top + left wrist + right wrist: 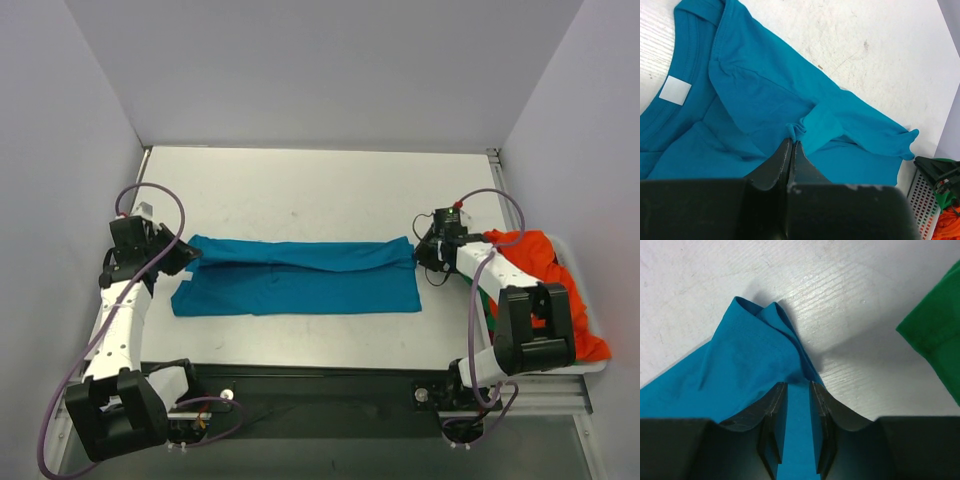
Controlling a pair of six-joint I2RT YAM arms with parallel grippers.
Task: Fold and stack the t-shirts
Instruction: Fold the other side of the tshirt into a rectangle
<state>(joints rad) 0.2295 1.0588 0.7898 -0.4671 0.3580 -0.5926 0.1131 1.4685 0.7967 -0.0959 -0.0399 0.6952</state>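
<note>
A teal-blue t-shirt (300, 280) lies folded lengthwise across the middle of the table. My left gripper (190, 255) is at its left end, shut and pinching a bunched fold of the teal cloth (765, 85) between its tips (792, 142). My right gripper (420, 255) is at the shirt's right end. Its jaws (798, 385) stand a little apart, with the teal hem (750, 355) running between them. An orange-red t-shirt (535, 265) lies heaped at the right. A green t-shirt (937, 335) shows at the right edge of the right wrist view.
The orange-red and green shirts sit in a white perforated basket (922, 192) at the table's right edge. A white neck label (675, 90) shows inside the teal collar. Grey walls close in the table on three sides.
</note>
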